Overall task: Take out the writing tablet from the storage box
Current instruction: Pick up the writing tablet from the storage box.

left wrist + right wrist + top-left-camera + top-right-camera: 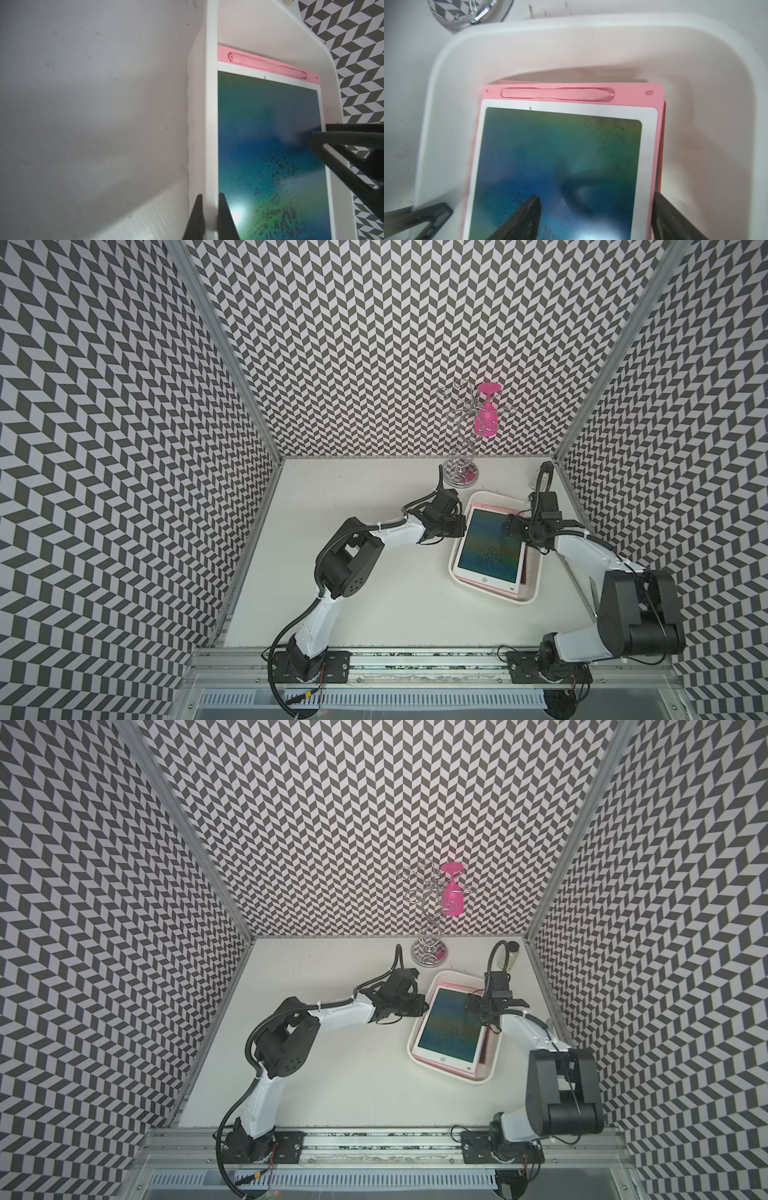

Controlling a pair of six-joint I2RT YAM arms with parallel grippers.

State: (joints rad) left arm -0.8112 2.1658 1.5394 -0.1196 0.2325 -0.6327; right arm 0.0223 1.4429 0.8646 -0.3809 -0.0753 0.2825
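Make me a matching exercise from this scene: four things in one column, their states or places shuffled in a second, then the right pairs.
1. left pincer
2. right pincer
3. pink plastic goblet
4. pink plastic stylus

A. hangs upside down on the chrome wire rack
B. shut on the rim of the white plastic storage box
C. lies in the slot of the pink-framed writing tablet
D. open, astride that tablet's edge

Pairs: 1-B, 2-D, 3-A, 4-C

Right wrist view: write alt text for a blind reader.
A pink-framed tablet with a blue-green screen lies in a white box, a pink stylus slotted in its short edge. The open right gripper hangs over the screen.
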